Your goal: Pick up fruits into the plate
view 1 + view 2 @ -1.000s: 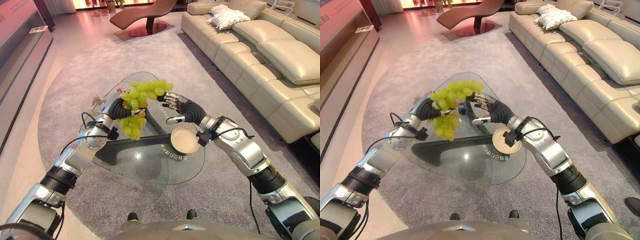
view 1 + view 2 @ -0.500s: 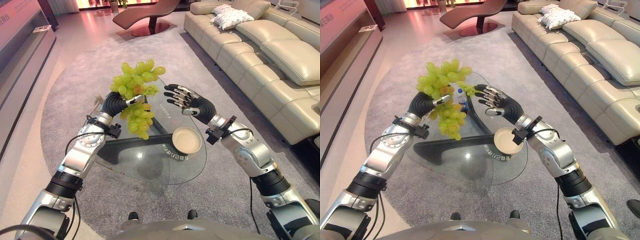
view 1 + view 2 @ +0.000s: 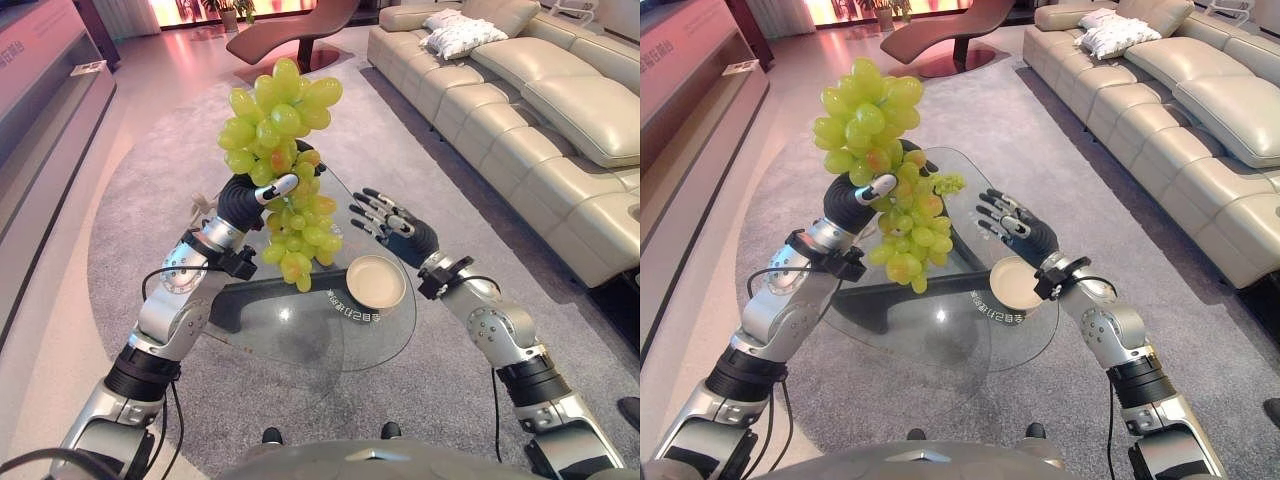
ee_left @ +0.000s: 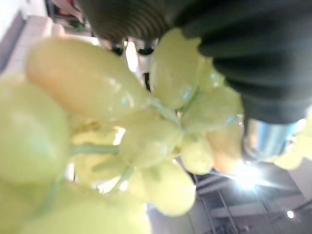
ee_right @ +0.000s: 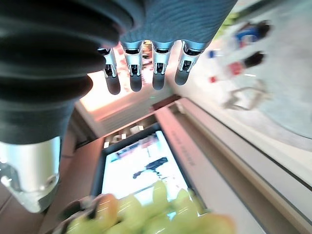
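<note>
Higher now than a second ago, the grapes (image 3: 283,150) have been lifted well clear of the glass tabletop (image 3: 300,330) by the left hand (image 3: 250,198), whose fingers are curled round the stem area in the middle of the bunch, so one cluster stands above the hand and a longer one hangs below it. The right hand (image 3: 395,225) has drawn back from the bunch to the right and hovers with its fingers spread and straight, holding nothing, just far of the plate (image 3: 375,283).

That plate sits on the right part of the tabletop, near the edge, with nothing in it. The bunch hangs to its left, its lowest grapes above the glass rather than over the plate.

To do this step well, the left arm likely needs to carry the bunch rightward to the right hand and hand it over, for that hand to lower it slowly onto the plate so the bottom grapes settle first and the top cluster folds down inside the rim. Loosening the fingers only once the weight rests on the plate should keep grapes from rolling off. The right hand should first come in and grasp the bunch.
</note>
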Robot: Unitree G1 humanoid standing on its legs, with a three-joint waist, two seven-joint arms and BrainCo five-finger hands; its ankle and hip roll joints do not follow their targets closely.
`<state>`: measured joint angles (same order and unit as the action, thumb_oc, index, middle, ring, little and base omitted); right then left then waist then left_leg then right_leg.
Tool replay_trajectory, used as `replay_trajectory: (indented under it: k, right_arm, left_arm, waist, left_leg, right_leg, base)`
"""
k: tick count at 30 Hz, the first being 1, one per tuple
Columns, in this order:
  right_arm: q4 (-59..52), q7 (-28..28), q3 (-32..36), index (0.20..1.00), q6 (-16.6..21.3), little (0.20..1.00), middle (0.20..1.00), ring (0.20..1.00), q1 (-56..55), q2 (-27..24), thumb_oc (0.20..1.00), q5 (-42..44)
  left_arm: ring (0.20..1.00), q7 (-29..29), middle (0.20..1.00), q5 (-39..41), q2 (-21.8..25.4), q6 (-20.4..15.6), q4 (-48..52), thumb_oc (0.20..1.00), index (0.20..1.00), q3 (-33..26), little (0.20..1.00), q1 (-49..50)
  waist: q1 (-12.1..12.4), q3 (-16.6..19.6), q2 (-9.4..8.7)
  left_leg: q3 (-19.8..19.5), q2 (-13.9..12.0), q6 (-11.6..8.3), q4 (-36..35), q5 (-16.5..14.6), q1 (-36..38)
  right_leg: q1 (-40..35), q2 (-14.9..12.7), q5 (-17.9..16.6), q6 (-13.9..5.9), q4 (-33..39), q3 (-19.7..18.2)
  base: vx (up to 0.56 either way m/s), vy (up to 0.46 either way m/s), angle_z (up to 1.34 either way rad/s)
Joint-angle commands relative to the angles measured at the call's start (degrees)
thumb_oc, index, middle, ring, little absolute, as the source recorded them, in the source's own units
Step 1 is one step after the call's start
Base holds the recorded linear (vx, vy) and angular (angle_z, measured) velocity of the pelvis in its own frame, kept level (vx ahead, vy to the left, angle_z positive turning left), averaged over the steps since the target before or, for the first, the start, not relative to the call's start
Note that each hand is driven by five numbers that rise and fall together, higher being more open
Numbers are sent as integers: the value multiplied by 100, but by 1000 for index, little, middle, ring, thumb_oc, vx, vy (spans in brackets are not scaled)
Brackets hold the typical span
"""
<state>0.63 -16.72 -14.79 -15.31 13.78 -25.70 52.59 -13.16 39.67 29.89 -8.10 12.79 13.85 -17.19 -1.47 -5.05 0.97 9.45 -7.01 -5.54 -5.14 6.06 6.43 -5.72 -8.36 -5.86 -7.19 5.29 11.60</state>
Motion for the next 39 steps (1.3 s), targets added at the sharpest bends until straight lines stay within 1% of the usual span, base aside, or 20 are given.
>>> replay_trajectory:
  k: [1,6,12,13,17,21,26,32,33,35,39]
  right_arm:
    - [-37,-48,-81,1000,-75,1000,1000,1000,315,153,1000,451]
    - [38,-48,-317,1000,-261,1000,1000,1000,416,154,1000,500]
    - [1,-133,-513,1000,-553,1000,1000,1000,596,91,1000,737]
    - [-4,-141,-525,1000,-562,1000,1000,1000,608,85,1000,754]
    - [-181,-217,-599,1000,-560,1000,1000,1000,643,6,1000,857]
    - [-272,-212,-627,1000,-496,1000,1000,1000,692,-10,1000,896]
    - [-359,-228,-635,1000,-508,1000,1000,1000,698,38,1000,938]
    - [-460,-334,-716,1000,-793,1000,1000,1000,753,147,1000,1279]
    - [-497,-467,-820,1000,-869,1000,1000,1000,795,201,1000,1331]
    - [-584,-547,-911,1000,-908,1000,1000,1000,815,197,1000,1335]
    - [-784,-527,-1061,1000,-1060,1000,1000,1000,935,195,1000,1446]
  left_arm:
    - [200,-129,200,332,225,-553,242,200,200,119,200,-771]
    - [200,-248,200,311,304,-428,279,200,200,320,200,-940]
    - [200,-294,200,-18,451,-265,227,200,200,515,200,-1031]
    - [200,-286,200,-35,467,-252,219,200,200,521,200,-1033]
    - [200,-271,200,-143,597,-19,72,200,200,564,200,-1010]
    - [200,-347,200,-101,604,96,-74,200,200,581,200,-945]
    - [200,-402,200,-251,475,203,-271,200,200,664,200,-825]
    - [200,-433,200,-420,382,297,-564,200,200,838,200,-820]
    - [200,-388,200,-463,345,373,-684,200,200,913,200,-835]
    - [200,-329,200,-561,300,393,-806,200,200,982,200,-858]
    - [200,-189,200,-677,223,489,-967,200,200,1092,200,-935]
  waist:
    - [69,155,-203]
    - [80,152,-215]
    - [103,162,-230]
    - [103,160,-230]
    - [89,147,-231]
    - [88,141,-226]
    - [69,130,-217]
    - [48,110,-226]
    - [51,108,-229]
    - [46,107,-240]
    - [24,121,-256]
  left_leg:
    - [-65,-17,-14,174,-840,126]
    - [-94,12,2,155,-836,138]
    - [-133,40,27,157,-851,138]
    - [-134,43,29,157,-851,138]
    - [-140,51,44,172,-858,140]
    - [-144,56,50,180,-855,144]
    - [-127,54,63,183,-863,167]
    - [-92,40,69,185,-863,183]
    - [-97,40,71,172,-857,192]
    - [-99,37,73,168,-857,194]
    - [-93,28,64,178,-854,190]
  right_leg:
    - [-269,-193,682,-110,-292,248]
    - [-273,-183,672,-102,-286,222]
    - [-269,-167,667,-97,-276,182]
    - [-269,-165,667,-96,-276,179]
    - [-255,-151,663,-95,-277,127]
    - [-255,-139,649,-97,-268,99]
    - [-268,-130,646,-97,-252,69]
    - [-276,-124,644,-96,-246,41]
    - [-278,-118,642,-97,-243,38]
    - [-282,-115,638,-99,-232,31]
    - [-273,-107,634,-102,-225,2]
  base:
    - [7,0,3]
    - [5,-1,3]
    - [0,0,0]
    - [0,0,0]
    - [0,0,0]
    - [0,0,0]
    - [-1,6,-3]
    - [-7,0,-7]
    - [1,0,-12]
    - [1,-2,-4]
    - [0,0,0]
